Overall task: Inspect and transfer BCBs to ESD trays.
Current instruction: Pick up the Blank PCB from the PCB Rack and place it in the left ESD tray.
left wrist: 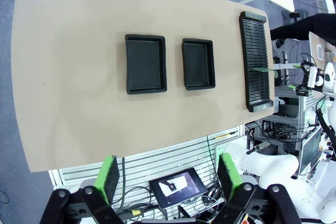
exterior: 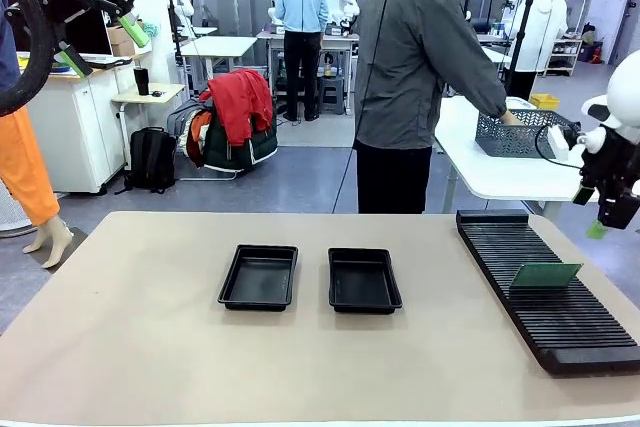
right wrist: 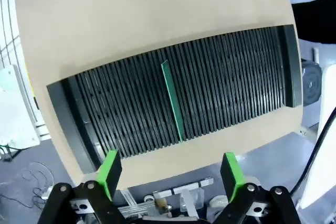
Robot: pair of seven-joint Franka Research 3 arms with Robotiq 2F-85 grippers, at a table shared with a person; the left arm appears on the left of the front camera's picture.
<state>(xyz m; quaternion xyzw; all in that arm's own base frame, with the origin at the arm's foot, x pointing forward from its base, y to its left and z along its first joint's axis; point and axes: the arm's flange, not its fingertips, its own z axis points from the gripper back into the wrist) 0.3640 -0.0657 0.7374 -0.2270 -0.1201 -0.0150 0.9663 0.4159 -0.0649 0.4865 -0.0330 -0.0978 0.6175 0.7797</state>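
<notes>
Rack [exterior: 500,247] at the lower right of the front frame holds one green BCB [exterior: 545,274], which I see standing on edge in a slot, and the two black ESD trays [exterior: 259,277] lie side by side at the centre of the table [exterior: 130,347]. My left gripper [exterior: 103,44] hangs in the upper left corner with its jaws spread wide. My right gripper [right wrist: 170,174] is spread too, hovering over the rack, well apart from the BCB.

Beige table [exterior: 130,347] — two trays [exterior: 259,277], rack [exterior: 560,317]
</notes>
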